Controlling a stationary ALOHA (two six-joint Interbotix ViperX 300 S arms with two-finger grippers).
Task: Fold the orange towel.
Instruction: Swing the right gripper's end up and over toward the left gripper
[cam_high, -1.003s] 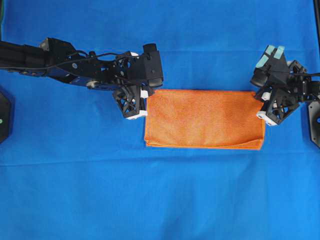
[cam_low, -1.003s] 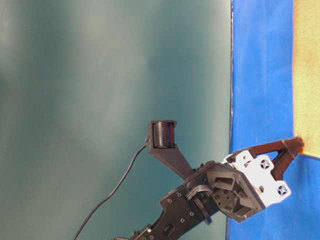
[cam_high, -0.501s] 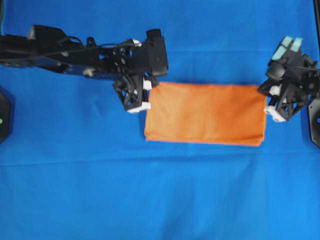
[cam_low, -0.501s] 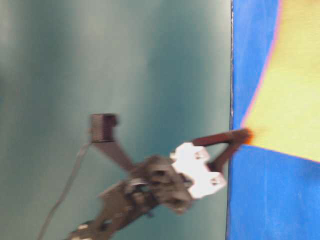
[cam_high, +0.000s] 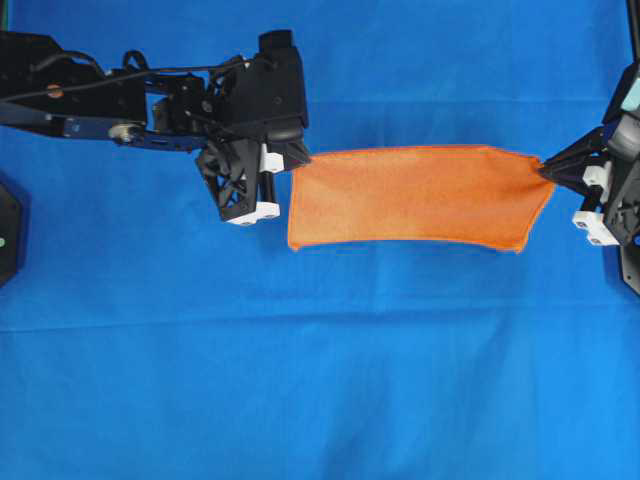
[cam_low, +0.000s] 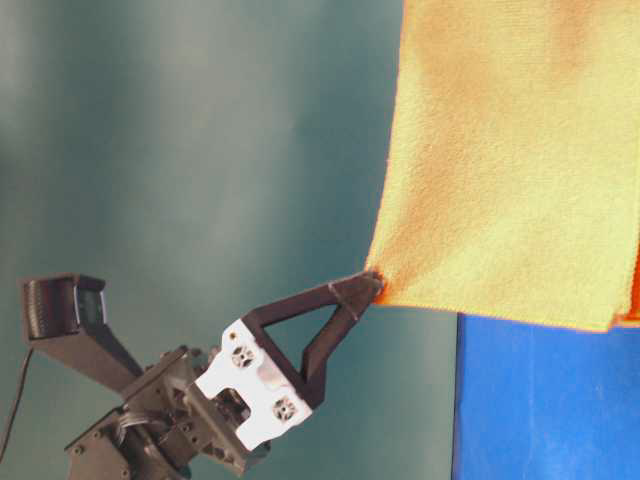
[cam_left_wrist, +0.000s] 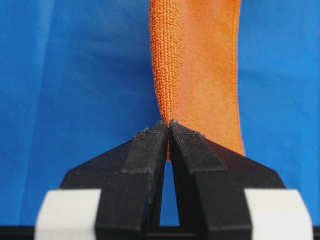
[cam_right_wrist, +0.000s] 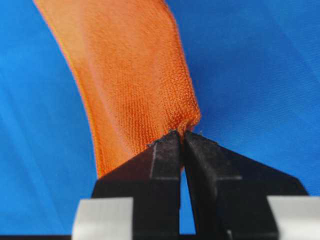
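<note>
The orange towel (cam_high: 415, 195), doubled over into a long rectangle, hangs stretched between my two grippers above the blue table cover. My left gripper (cam_high: 293, 160) is shut on its far left corner. My right gripper (cam_high: 546, 170) is shut on its far right corner. In the left wrist view the jaws (cam_left_wrist: 169, 126) pinch the towel's edge (cam_left_wrist: 200, 65). In the right wrist view the jaws (cam_right_wrist: 181, 134) pinch a bunched corner of the towel (cam_right_wrist: 130, 75). In the table-level view the towel (cam_low: 510, 160) hangs from a shut gripper (cam_low: 372, 285).
The blue cloth (cam_high: 320, 380) covers the whole table. Black arm bases sit at the left edge (cam_high: 8, 235) and the right edge (cam_high: 632, 250). A teal wall (cam_low: 200, 150) stands behind the table in the table-level view.
Both grippers have risen with the towel's far corners and moved apart. The towel has gone from lying flat on the table to hanging taut between them.
</note>
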